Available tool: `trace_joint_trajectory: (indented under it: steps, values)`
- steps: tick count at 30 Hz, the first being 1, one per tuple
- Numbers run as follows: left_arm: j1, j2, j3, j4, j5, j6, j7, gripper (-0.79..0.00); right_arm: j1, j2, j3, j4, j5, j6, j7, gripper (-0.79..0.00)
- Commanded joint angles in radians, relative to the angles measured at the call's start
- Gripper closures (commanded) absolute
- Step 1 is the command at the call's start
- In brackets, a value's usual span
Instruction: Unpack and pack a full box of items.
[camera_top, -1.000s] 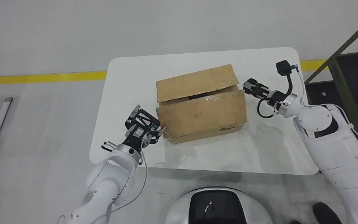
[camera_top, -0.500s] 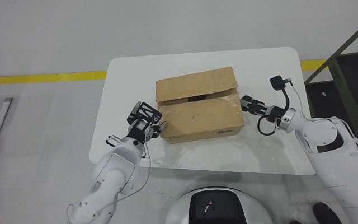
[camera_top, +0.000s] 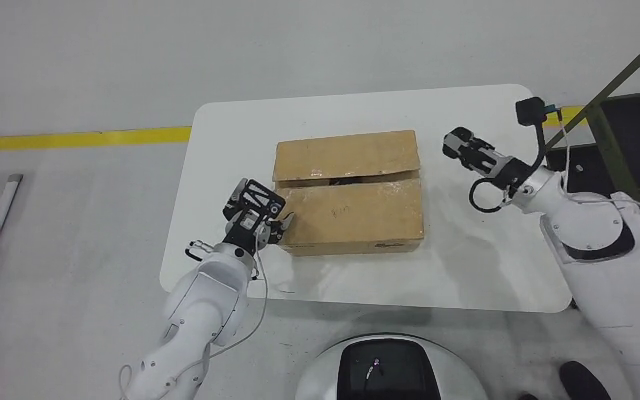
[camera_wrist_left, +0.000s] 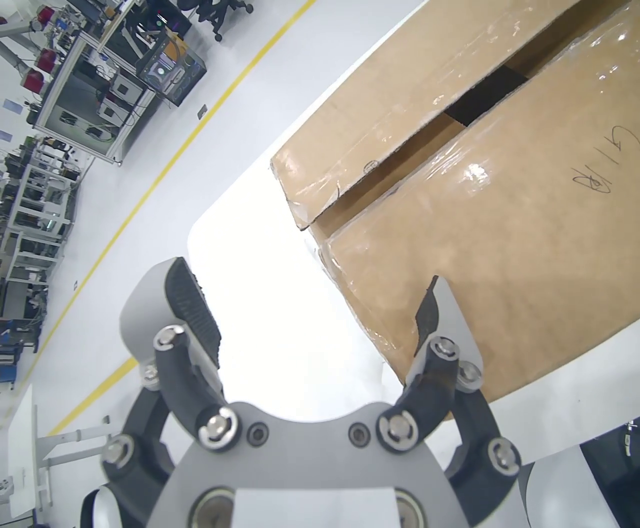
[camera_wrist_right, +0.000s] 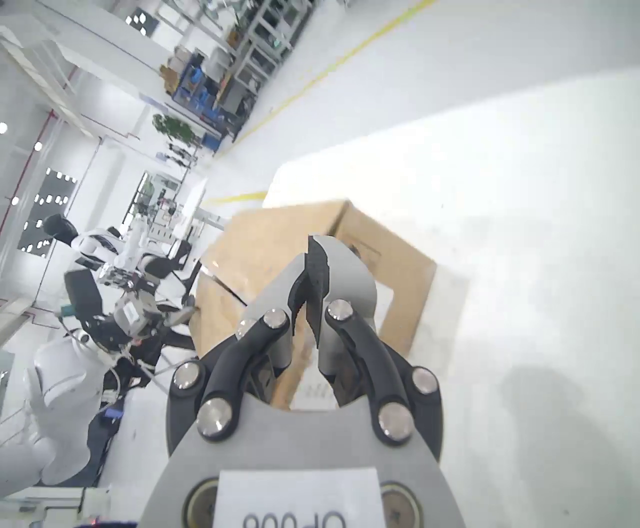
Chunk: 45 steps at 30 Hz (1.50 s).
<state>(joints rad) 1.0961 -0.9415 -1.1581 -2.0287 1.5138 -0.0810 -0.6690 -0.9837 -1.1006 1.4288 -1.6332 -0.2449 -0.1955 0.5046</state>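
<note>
On white table (camera_top: 480, 260), cardboard box (camera_top: 350, 190); grey floor (camera_top: 90, 250), yellow line (camera_top: 90, 138).

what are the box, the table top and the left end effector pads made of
Box: brown cardboard, matte, with glossy clear tape glinting on its flaps and a torn, layered corner. Table: smooth white top, maybe laminate or painted; unclear. Pads of the left end effector: black, ribbed, probably rubber.

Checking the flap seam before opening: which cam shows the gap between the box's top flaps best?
Left wrist view: the gap is close and dark across the top of the box. Top view gives a thin dark line. In the right wrist view the right claw hides most of it.
</note>
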Motion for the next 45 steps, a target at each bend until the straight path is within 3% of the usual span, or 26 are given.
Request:
trace_joint_trajectory:
  steps: [1, 8, 14, 25, 26, 30, 35, 45]
  values:
    - [0.004, -0.002, -0.004, 0.0, 0.0, -0.004, 0.002, -0.785, 0.029, -0.005, -0.034, -0.011, -0.064, -0.028, -0.054, 0.0]
    - [0.023, -0.01, -0.017, 0.004, 0.004, -0.003, 0.005, -0.785, 0.11, -0.034, -0.254, 0.023, -0.344, -0.17, -0.196, 0.0]
    - [0.038, -0.015, -0.041, -0.003, 0.011, -0.007, -0.001, -0.785, 0.149, -0.063, -0.402, 0.105, -0.575, -0.147, -0.295, 0.0]
    - [0.123, -0.015, -0.163, -0.062, -0.002, 0.024, -0.085, -0.785, 0.186, -0.087, -0.438, 0.162, -0.58, -0.099, -0.268, 0.0]
    - [0.137, -0.015, -0.18, -0.066, -0.003, 0.036, -0.096, -0.745, 0.185, -0.088, -0.435, 0.159, -0.58, -0.101, -0.263, 0.0]
    - [0.182, -0.017, -0.213, -0.051, -0.014, 0.066, -0.138, 0.0, 0.182, -0.089, -0.427, 0.154, -0.583, -0.108, -0.249, 0.0]
    - [0.175, -0.028, -0.156, 0.0, -0.008, 0.039, -0.178, 0.0, 0.18, -0.09, -0.417, 0.148, -0.582, -0.121, -0.233, 0.0]
    - [0.108, -0.05, -0.037, 0.02, -0.027, -0.085, -0.128, 0.0, 0.181, -0.084, -0.381, 0.136, -0.594, -0.183, -0.156, 0.0]
